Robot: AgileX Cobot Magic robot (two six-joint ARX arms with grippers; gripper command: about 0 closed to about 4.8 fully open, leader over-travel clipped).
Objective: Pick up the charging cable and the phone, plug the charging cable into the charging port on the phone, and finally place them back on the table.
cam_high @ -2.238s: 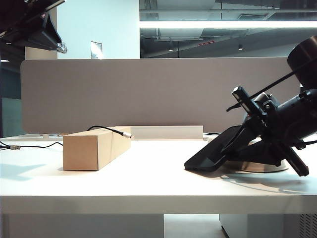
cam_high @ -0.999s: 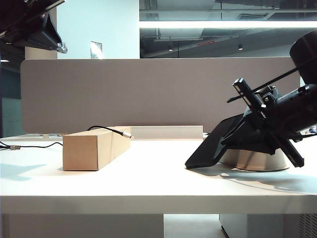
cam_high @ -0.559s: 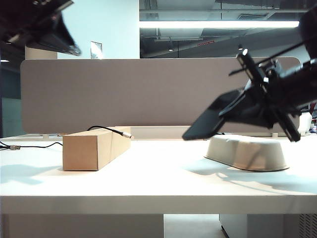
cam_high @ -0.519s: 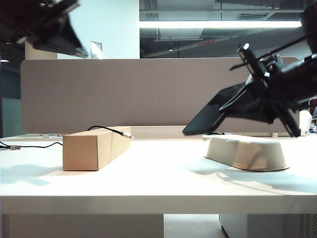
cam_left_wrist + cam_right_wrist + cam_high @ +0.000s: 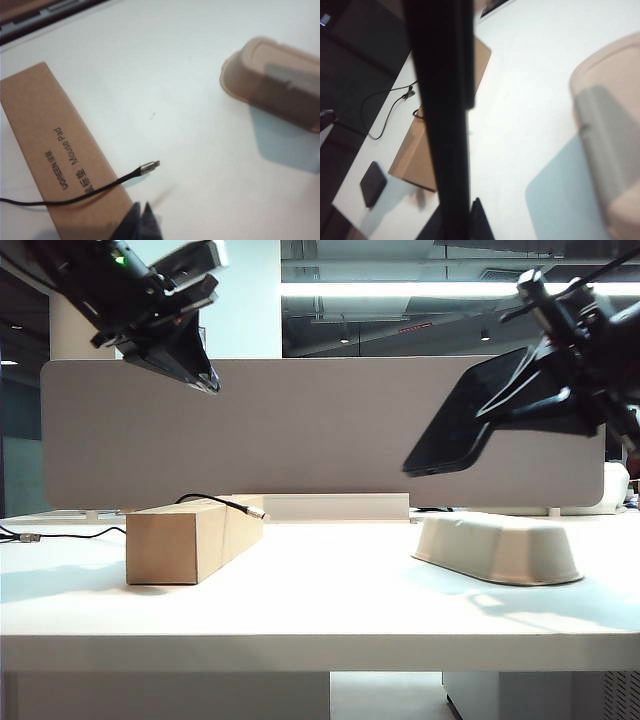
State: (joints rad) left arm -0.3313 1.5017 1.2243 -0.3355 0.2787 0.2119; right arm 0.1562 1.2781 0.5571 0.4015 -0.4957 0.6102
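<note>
Now the right gripper [image 5: 560,390] is clamping the phone [image 5: 470,420] high above the tray [image 5: 500,550]. The left gripper [image 5: 195,375], fingers together, is hovering over the cable [image 5: 100,187] on the box [image 5: 190,540].

Bright overhead strip light, backlit silhouettes, soft shadows.

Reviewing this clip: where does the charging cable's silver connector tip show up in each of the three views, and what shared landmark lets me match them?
Exterior view: the charging cable tip pokes past the top of the cardboard box, left of centre.
Left wrist view: the tip overhangs the box edge above the table.
Right wrist view: only cord loops beside the box; the tip is hidden behind the phone.
Shared landmark: the cardboard box.
</note>
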